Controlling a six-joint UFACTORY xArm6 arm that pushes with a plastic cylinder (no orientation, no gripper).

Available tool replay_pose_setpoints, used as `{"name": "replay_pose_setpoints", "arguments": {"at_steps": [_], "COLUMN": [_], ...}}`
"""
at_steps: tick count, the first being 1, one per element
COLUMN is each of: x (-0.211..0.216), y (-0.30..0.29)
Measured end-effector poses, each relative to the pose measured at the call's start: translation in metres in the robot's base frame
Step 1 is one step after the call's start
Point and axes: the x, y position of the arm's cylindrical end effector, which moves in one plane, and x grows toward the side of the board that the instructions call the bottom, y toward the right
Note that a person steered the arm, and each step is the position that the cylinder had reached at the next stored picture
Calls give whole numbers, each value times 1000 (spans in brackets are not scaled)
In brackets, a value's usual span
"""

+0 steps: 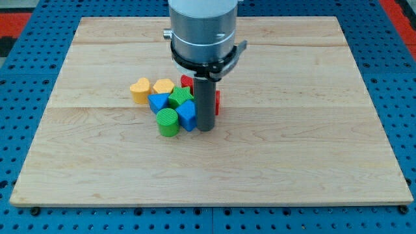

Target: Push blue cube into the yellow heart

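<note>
Wooden board (312, 162) fills most of the view, its near edge at the view's bottom lying closest to the camera, and it sits on a blue pegboard (19, 130). Above the cluster hangs the arm's grey cylindrical body (201, 29), upright, with the dark rod dropping straight down from it. My tip (205, 129) rests on the board just at the view's right of the blue cube (187, 116), touching it or very nearly so; the rod is bare and carries nothing.

As for progress, I judge the push underway but unfinished: the blue cube sits at the lower right of the huddle, while the yellow heart (163, 86) lies toward the view's upper left, with a green star-like block (180, 97) and a blue triangular block (158, 102) between them. A green cylinder (168, 121) touches the cube's left side, a yellow hexagon sits right of the yellow heart, and red blocks (216, 102) peek from behind the rod
</note>
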Motion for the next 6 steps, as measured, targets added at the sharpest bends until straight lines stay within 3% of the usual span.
{"name": "replay_pose_setpoints", "arguments": {"at_steps": [1,4,6], "x": [-3,-40,-25], "y": [-40,-75,-114]}}
